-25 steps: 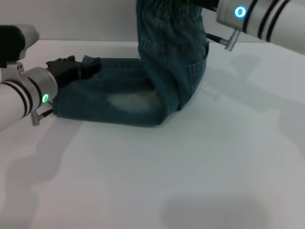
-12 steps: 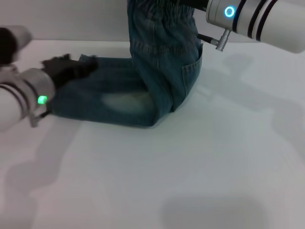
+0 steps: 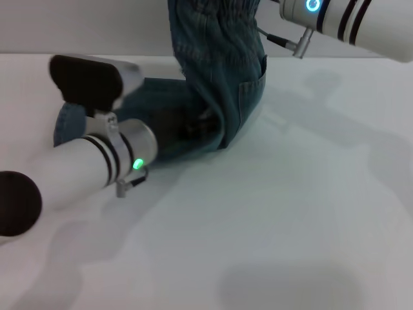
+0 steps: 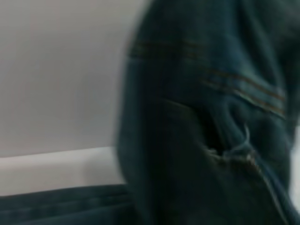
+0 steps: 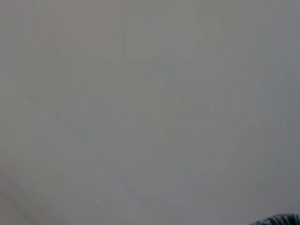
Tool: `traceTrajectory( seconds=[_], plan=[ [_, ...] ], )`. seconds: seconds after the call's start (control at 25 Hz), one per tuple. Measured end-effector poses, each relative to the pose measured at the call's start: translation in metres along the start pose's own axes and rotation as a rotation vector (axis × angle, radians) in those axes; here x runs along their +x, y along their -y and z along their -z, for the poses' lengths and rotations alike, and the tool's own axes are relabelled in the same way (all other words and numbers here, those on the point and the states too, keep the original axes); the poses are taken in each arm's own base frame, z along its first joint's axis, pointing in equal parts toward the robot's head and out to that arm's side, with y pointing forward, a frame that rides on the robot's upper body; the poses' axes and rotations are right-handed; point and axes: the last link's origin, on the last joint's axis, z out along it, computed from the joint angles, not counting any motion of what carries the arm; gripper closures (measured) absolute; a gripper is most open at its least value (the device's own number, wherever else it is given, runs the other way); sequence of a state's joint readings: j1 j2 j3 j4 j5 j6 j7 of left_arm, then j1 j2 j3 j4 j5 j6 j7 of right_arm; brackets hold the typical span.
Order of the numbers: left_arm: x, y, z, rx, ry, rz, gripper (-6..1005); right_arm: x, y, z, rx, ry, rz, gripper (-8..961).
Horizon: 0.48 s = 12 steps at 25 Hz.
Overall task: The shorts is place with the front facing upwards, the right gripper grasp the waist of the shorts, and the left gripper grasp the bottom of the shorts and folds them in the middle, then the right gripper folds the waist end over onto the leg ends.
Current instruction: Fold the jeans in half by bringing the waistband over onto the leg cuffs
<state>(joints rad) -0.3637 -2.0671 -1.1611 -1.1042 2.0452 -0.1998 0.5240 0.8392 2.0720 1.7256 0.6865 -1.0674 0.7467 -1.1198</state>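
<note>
One pair of shorts (image 3: 213, 71), two arms, one table (image 3: 290, 213).

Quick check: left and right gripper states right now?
Left gripper: low over the lying part of the shorts; fingers cannot be told.
Right gripper: out of view at the top edge; the waist hangs lifted there.

You get soft, even overhead light; faint arm shadows fall on the white table (image 3: 290, 213). The shorts (image 4: 201, 117) are blurred in the left wrist view.
</note>
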Motion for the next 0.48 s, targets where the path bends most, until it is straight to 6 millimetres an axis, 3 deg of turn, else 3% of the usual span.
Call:
traceTrajectory(
  seconds=[0.24,0.48],
  plan=[
    [-0.001,-0.032,-0.007,-0.084,0.007,-0.026,269,0.000,-0.001,0.001,-0.004,-0.002,-0.010,946],
    [-0.002,-0.063,-0.014,-0.162,0.010,-0.082,269,0.011,0.001,0.004,-0.008,-0.031,-0.028,946]
  ],
)
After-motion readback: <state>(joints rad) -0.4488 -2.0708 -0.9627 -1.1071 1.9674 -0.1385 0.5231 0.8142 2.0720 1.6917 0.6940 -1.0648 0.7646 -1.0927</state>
